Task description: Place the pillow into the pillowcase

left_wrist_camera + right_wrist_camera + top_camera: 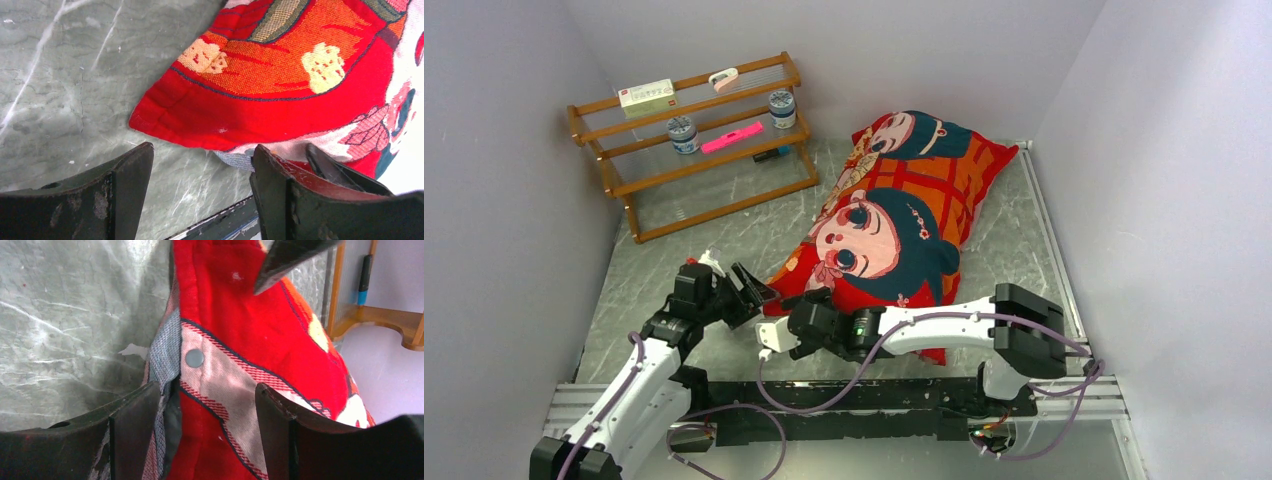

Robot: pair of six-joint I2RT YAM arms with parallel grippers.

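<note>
The plump pillowcase (894, 215) lies centre-right in the top view, with the pillow apparently inside it (none of it shows). Both grippers sit at its lower-left open end, probably to tidy the hem. The left gripper (202, 150) is wide and empty; the right gripper (207, 390) is wide, astride the flap with the snap (194, 358). The label on the box (646, 96), upper left, is too small to read.

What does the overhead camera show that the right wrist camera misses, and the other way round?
Only overhead: whole cartoon faces on the pillowcase, and two jars on the wooden rack. Only the right wrist: a grey snap button on the case's hem, beside grey lining. Both: the red pillowcase, the marbled table and part of the rack.
</note>
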